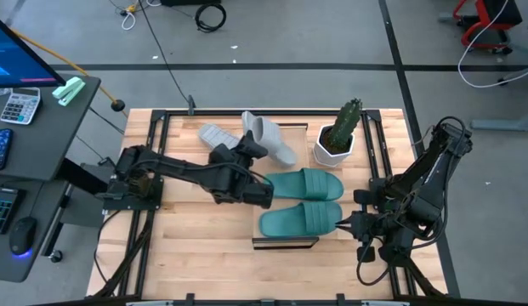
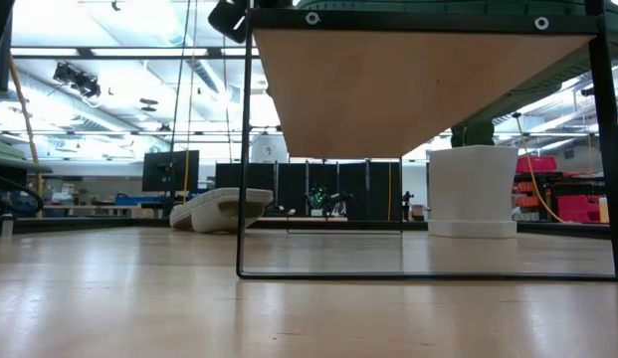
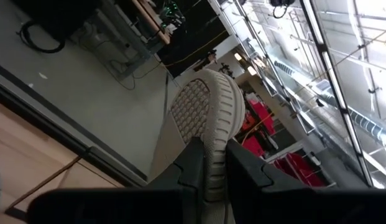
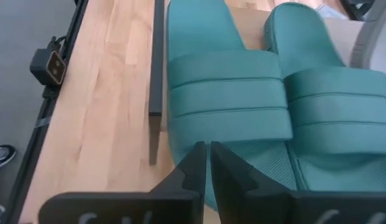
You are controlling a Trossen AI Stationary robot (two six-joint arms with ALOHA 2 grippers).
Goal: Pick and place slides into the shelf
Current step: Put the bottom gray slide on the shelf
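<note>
Left end effector (image 1: 253,149) grips a grey slide (image 1: 270,138) over the shelf (image 1: 285,242)

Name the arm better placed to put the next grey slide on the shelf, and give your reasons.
Left. Its tool is shut on a grey slide above the shelf. The right tool, shut and empty, sits by the teal slides.
</note>
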